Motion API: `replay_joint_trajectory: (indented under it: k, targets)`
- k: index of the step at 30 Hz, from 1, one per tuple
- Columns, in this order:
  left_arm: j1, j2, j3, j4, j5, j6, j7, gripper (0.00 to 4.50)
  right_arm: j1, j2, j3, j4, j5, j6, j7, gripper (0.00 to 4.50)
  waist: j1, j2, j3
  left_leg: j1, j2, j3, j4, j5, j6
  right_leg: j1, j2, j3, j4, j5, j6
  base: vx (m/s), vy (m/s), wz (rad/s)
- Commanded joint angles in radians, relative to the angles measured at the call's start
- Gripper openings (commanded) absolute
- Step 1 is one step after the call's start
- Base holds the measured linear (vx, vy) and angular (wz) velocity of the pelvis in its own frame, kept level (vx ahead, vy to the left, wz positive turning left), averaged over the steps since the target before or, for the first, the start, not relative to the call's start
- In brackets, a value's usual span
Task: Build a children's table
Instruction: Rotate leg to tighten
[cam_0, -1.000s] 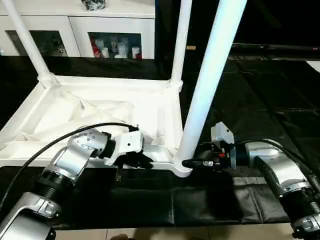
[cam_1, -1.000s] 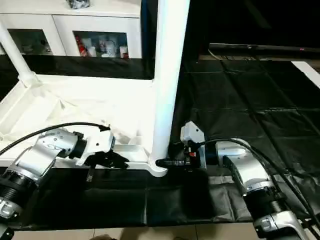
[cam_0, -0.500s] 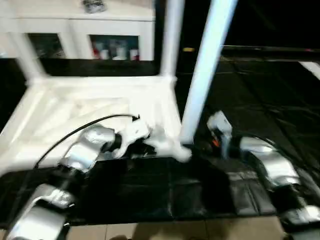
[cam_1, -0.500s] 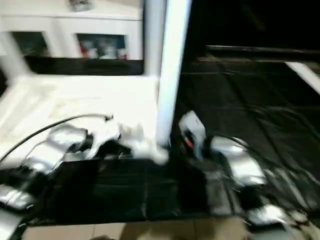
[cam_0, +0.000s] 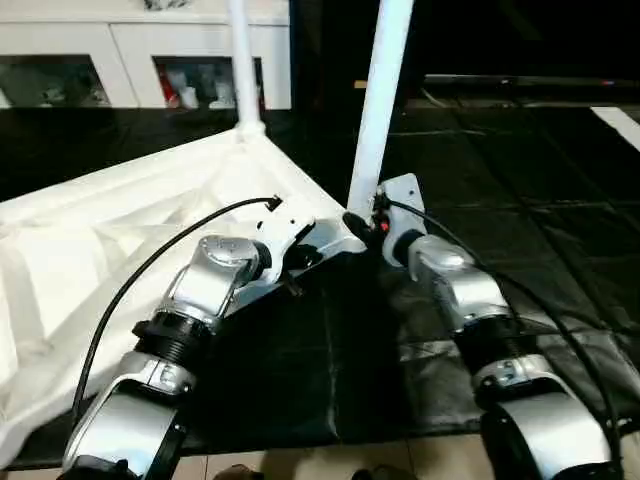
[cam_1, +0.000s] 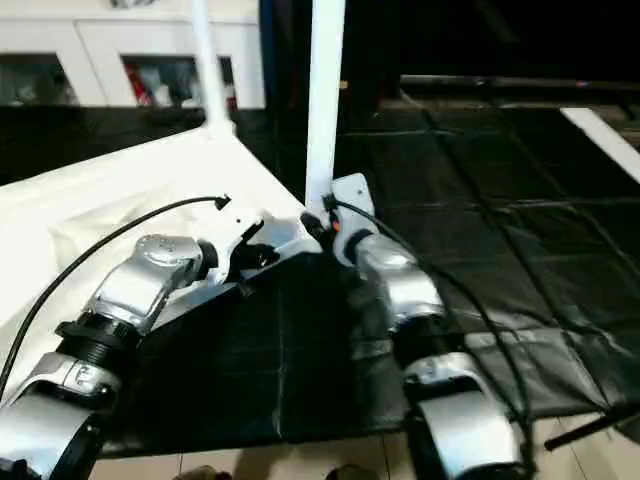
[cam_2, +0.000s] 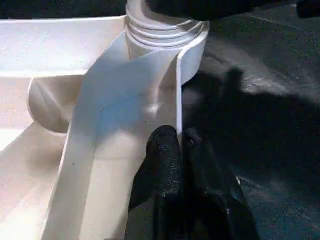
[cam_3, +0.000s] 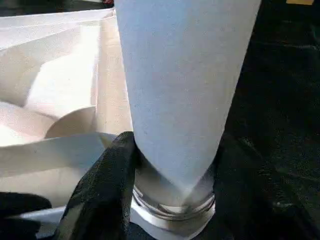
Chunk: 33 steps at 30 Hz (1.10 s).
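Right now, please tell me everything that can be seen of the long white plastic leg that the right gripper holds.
The long white plastic leg is a smooth tapered tube, standing almost upright, running out of the picture above. Its ringed base sits in the round corner socket of the white ribbed tabletop, which lies underside up on black sheeting. The right gripper clasps the leg just above the socket, one black finger on each side. The left gripper pinches the tabletop's thin rim beside that corner, not the leg.
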Motion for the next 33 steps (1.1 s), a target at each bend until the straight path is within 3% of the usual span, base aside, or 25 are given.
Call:
replay_joint_trajectory:
  k: [1,2,3,6,7,11,17,18,23,25,33]
  targets:
    - [-0.055,-0.005,0.005,-0.03,-0.003,-0.059,0.014,0.0,0.025,0.01,-0.007,0.023,0.022,0.029,0.014,2.01,0.01,0.0,-0.086,0.021,0.052,-0.013,-0.055,0.037,0.132,0.073,-0.086,0.046,-0.046,0.121,-0.295,0.0,0.0,0.0]
    - [-0.053,-0.002,0.002,-0.03,-0.001,-0.061,0.013,0.0,0.031,0.009,-0.015,0.013,0.028,0.03,0.02,2.57,0.012,0.009,-0.085,0.021,0.053,-0.014,-0.055,0.027,0.124,0.073,-0.087,0.046,-0.047,0.107,-0.292,0.0,0.0,0.0]
    - [-0.051,0.001,0.0,-0.028,0.0,-0.059,0.011,0.0,0.045,0.005,-0.024,-0.01,0.037,0.03,0.032,2.71,0.013,0.004,-0.083,0.023,0.055,-0.013,-0.058,0.008,0.109,0.072,-0.085,0.047,-0.05,0.087,-0.284,0.0,0.0,0.0]
    - [-0.049,0.017,-0.013,-0.006,0.01,-0.085,0.001,0.0,0.093,-0.031,-0.018,-0.087,0.052,0.013,0.107,2.9,0.019,0.002,-0.081,0.022,0.053,-0.014,-0.061,-0.031,0.085,0.077,-0.087,0.049,-0.054,0.055,-0.266,0.0,0.0,0.0]
    - [-0.047,0.029,-0.021,0.013,0.011,-0.124,-0.022,0.0,0.129,-0.064,-0.014,-0.146,0.067,0.013,0.171,3.05,0.018,0.005,-0.082,0.021,0.052,-0.015,-0.061,-0.032,0.08,0.078,-0.087,0.049,-0.053,0.059,-0.266,0.0,0.0,0.0]
    - [-0.045,0.055,-0.037,0.047,0.007,-0.186,-0.09,0.0,0.194,-0.15,-0.008,-0.247,0.087,0.003,0.301,3.35,0.021,0.001,-0.081,0.018,0.048,-0.015,-0.06,-0.045,0.084,0.08,-0.085,0.048,-0.059,0.052,-0.253,0.0,0.0,0.0]
    - [-0.031,0.1,-0.074,0.064,-0.021,-0.308,-0.259,0.0,0.26,-0.288,0.007,-0.339,0.108,-0.015,0.496,3.91,0.03,0.003,-0.078,0.023,0.052,-0.015,-0.062,-0.09,0.078,0.076,-0.087,0.05,-0.067,-0.004,-0.252,0.0,0.0,0.0]
    - [-0.026,0.111,-0.082,0.062,-0.031,-0.323,-0.305,0.0,0.271,-0.31,0.008,-0.362,0.117,-0.008,0.532,3.91,0.031,0.007,-0.078,0.023,0.052,-0.016,-0.061,-0.093,0.075,0.075,-0.087,0.049,-0.065,-0.01,-0.254,0.0,0.0,0.0]
    - [-0.012,0.15,-0.113,0.058,-0.046,-0.39,-0.435,0.0,0.299,-0.385,0.029,-0.428,0.148,0.011,0.671,4.34,0.051,0.007,-0.077,0.03,0.059,-0.014,-0.064,-0.107,0.07,0.071,-0.086,0.048,-0.065,-0.014,-0.26,0.0,0.0,0.0]
    - [-0.001,0.17,-0.13,0.035,-0.068,-0.415,-0.526,0.0,0.324,-0.443,0.073,-0.487,0.174,0.042,0.8,4.45,0.061,0.006,-0.076,0.03,0.062,-0.015,-0.065,-0.116,0.067,0.072,-0.087,0.046,-0.064,-0.028,-0.257,0.0,0.0,0.0]
    - [0.001,0.199,-0.166,0.02,-0.072,-0.47,-0.645,0.0,0.333,-0.507,0.148,-0.515,0.16,0.04,0.965,4.45,0.069,0.003,-0.073,0.03,0.062,-0.015,-0.068,-0.153,0.045,0.068,-0.095,0.045,-0.076,-0.134,-0.237,0.0,0.0,0.0]
